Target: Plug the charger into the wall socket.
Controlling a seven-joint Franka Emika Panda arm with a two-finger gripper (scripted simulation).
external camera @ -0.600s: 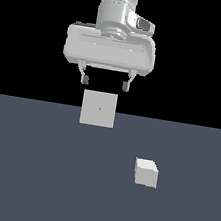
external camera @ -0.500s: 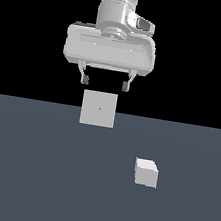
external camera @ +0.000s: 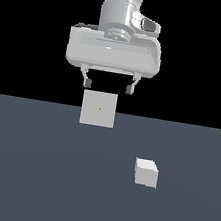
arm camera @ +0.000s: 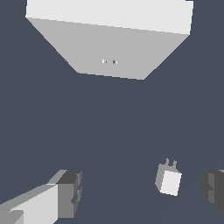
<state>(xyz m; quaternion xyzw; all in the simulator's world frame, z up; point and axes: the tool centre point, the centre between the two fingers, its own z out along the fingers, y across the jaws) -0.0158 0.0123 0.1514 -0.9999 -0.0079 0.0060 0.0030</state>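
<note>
The charger (external camera: 146, 172) is a small off-white cube lying on the dark floor, toward the exterior view's right and nearer the camera than the panel. In the wrist view the charger (arm camera: 169, 180) shows two short prongs on one face. The wall socket (external camera: 98, 108) is a flat upright off-white square with a tiny dark dot at its centre; the wrist view shows the wall socket (arm camera: 113, 41) from above. My gripper (external camera: 108, 86) hangs open high above the floor, just above the socket in the exterior view, holding nothing. Both fingertips are apart from the charger.
A dark grey-blue floor (external camera: 32, 171) spreads under everything, with black background beyond its far edge. Nothing else stands on it.
</note>
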